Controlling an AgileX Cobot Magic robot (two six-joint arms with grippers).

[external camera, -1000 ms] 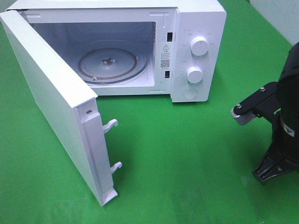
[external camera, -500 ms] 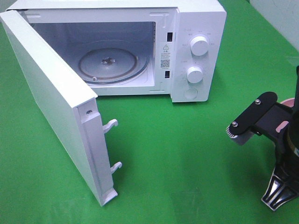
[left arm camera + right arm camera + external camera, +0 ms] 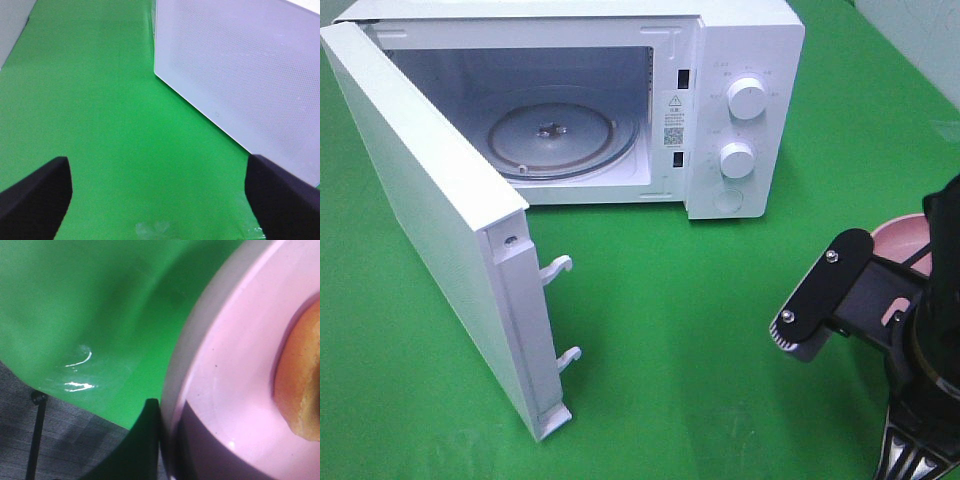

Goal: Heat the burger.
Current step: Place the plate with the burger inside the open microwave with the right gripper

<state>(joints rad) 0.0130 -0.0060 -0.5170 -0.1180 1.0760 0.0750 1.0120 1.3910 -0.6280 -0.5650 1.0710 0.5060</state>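
Right now, your biggest item is the green table cover [image 3: 720, 330], which fills the whole workspace. On its far side stands the white microwave [image 3: 760, 30]. Its door [image 3: 420, 190] is swung wide open toward the left, and the glass turntable [image 3: 560, 135] inside is bare. Two round knobs [image 3: 747, 99] sit one above the other on the control panel.

Over at the right edge, well apart from the microwave, you can see part of a pink plate [image 3: 905, 235] behind the black right arm [image 3: 920, 330]. In the right wrist view the burger [image 3: 302, 385] lies on that plate, with only a sliver of its golden-brown bun showing. Your right gripper [image 3: 167, 440] is clamped on the plate's rim, one dark finger outside and one inside. Your left gripper [image 3: 157, 200] is released. Its jaws are spread wide over bare green cover with nothing between them, beside the outer face of the door.
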